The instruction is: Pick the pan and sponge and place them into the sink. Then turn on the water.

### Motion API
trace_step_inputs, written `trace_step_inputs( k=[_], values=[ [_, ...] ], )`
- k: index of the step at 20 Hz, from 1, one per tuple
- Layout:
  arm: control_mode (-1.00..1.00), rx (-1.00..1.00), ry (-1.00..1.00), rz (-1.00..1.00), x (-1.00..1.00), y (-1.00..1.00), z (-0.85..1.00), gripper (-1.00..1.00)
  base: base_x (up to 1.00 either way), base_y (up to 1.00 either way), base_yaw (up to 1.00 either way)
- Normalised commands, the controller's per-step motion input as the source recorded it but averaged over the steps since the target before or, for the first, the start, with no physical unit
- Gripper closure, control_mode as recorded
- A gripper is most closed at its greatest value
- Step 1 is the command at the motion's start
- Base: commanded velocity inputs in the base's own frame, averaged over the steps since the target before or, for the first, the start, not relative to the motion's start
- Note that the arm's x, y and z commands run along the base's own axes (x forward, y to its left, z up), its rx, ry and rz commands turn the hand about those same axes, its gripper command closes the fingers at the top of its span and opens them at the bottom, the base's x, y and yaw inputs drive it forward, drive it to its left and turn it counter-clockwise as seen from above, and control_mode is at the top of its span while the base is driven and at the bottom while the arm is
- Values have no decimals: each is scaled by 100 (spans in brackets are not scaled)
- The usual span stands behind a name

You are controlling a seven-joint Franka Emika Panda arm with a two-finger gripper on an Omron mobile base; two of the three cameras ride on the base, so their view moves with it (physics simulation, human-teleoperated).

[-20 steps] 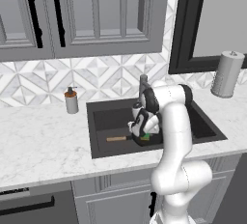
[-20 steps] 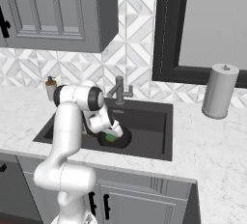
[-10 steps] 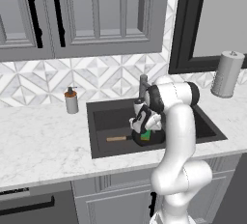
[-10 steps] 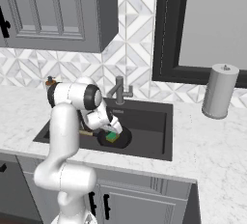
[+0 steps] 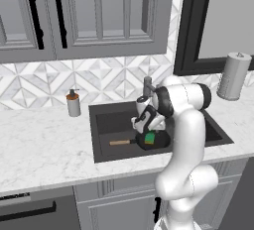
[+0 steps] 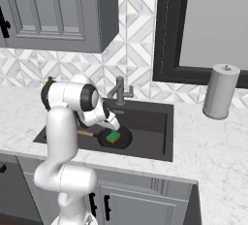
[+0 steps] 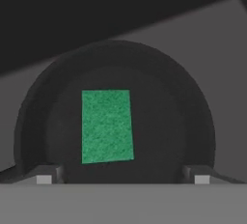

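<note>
The black pan [image 5: 158,142] lies on the floor of the dark sink [image 5: 111,123], its wooden handle [image 5: 121,143] pointing left. The green sponge [image 5: 149,138] rests flat inside the pan [image 7: 164,117]. My gripper [image 5: 148,130] hangs just above the sponge [image 7: 107,125], open, with nothing between its fingers. In the hand view my gripper [image 7: 123,177] has one fingertip on each side of the sponge. From the right, the sponge [image 6: 114,136] and pan [image 6: 122,141] lie under my gripper [image 6: 111,126]. No water runs from the faucet [image 5: 148,86].
A soap dispenser [image 5: 73,103] stands on the counter left of the sink. A paper towel roll [image 5: 233,75] stands on the right counter. The faucet [image 6: 120,91] rises just behind my hand. Grey cabinets hang overhead.
My gripper has opened and let go of the sponge, which now lies in the pan. The hand has lifted a little above it.
</note>
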Motion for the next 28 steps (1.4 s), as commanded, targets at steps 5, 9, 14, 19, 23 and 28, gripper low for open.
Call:
trace_step_inputs(
  k=[5,9,14,19,23,28],
  values=[
    [-100,0,0,0,-12,27,39,-100,0,0,0],
    [-100,0,-2,0,-28,25,36,-100,0,0,0],
    [-100,0,-9,0,-47,24,51,-100,0,0,0],
    [-100,0,-8,0,-50,26,55,-100,0,0,0],
    [-100,0,-8,0,-46,24,59,-100,0,0,0],
    [-100,0,-7,0,-44,26,70,-100,0,0,0]
  ],
)
